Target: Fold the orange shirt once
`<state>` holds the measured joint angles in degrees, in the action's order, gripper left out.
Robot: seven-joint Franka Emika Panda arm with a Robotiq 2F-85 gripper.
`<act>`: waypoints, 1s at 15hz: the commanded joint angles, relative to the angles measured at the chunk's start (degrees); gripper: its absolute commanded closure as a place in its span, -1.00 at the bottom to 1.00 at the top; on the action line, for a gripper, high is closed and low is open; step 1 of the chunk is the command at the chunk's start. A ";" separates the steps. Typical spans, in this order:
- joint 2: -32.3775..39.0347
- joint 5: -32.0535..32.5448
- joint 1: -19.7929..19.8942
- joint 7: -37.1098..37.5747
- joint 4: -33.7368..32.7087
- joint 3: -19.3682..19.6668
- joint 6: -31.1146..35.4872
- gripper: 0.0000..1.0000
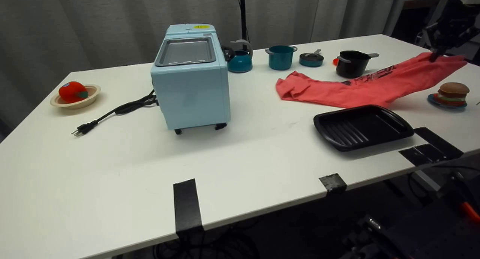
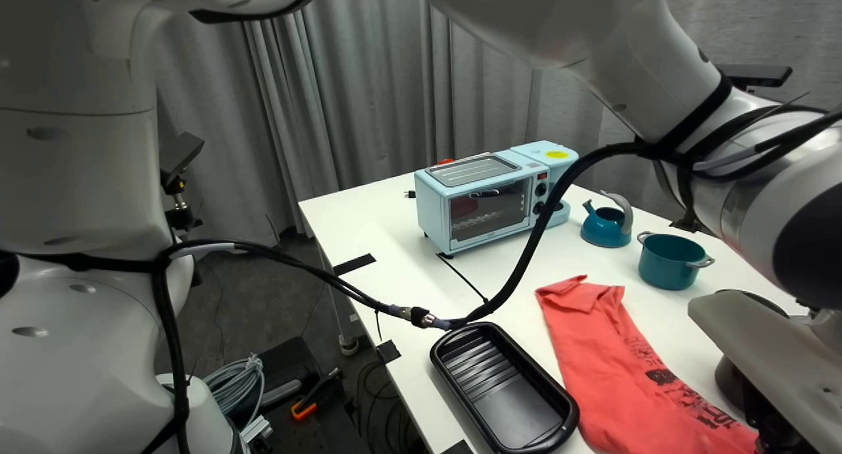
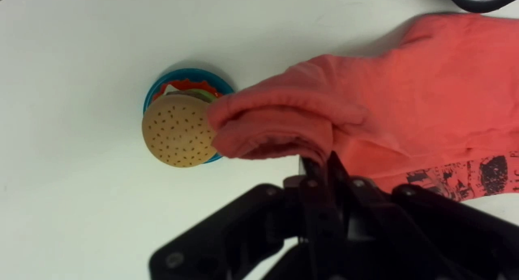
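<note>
My black hand point(image 3: 323, 162) grips the orange-red cloth shirt point(image 1: 345, 95), end raised, inside the white bench's point(image 1: 123, 176) taped edge; fold apparently incomplete.

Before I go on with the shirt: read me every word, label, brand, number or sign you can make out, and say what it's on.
No text can be read for certain.
Shirt: black print with letter-like shapes, too blurred to read.
Oven: yellow sticker, any lettering too small to read; small red mark, likewise.
Red toy: blue patch, too small to read.
</note>
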<state>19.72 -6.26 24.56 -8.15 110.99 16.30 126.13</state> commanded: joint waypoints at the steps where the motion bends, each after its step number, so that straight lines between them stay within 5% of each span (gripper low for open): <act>1: -1.50 -1.44 -0.48 -0.18 -1.98 -0.70 -2.91 0.96; 15: -1.59 -3.98 -12.00 7.66 -6.76 -9.88 -1.78 0.96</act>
<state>18.63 -8.09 14.37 -1.91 104.56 7.52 123.63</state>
